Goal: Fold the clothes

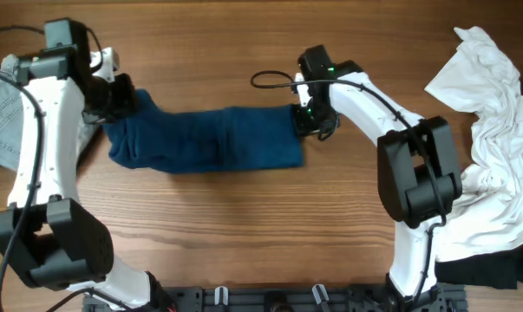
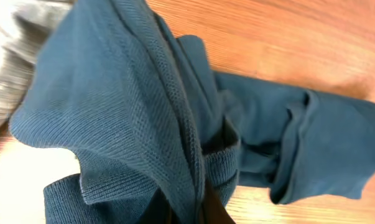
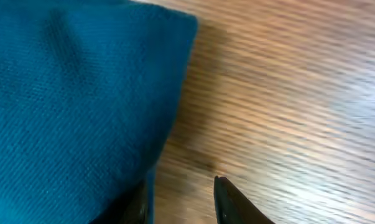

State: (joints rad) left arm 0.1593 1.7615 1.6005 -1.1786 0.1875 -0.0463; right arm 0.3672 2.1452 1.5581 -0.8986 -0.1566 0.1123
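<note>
A dark blue knit garment (image 1: 209, 139) lies stretched in a long band across the middle of the wooden table. My left gripper (image 1: 122, 100) is at its left end and is shut on a bunched fold of it; in the left wrist view the blue cloth (image 2: 125, 106) drapes over the jaws (image 2: 196, 208). My right gripper (image 1: 306, 121) is at the garment's right end. In the right wrist view its jaws (image 3: 181, 193) are open, with bare wood between them. The blue cloth's edge (image 3: 69, 93) covers the left finger.
A pile of white clothes (image 1: 495, 147) lies at the right edge, with a black garment (image 1: 487, 269) under it near the front. A grey garment (image 1: 1, 113) lies at the far left, and also shows in the left wrist view (image 2: 7, 62). A black cable (image 1: 270, 81) loops by the right arm.
</note>
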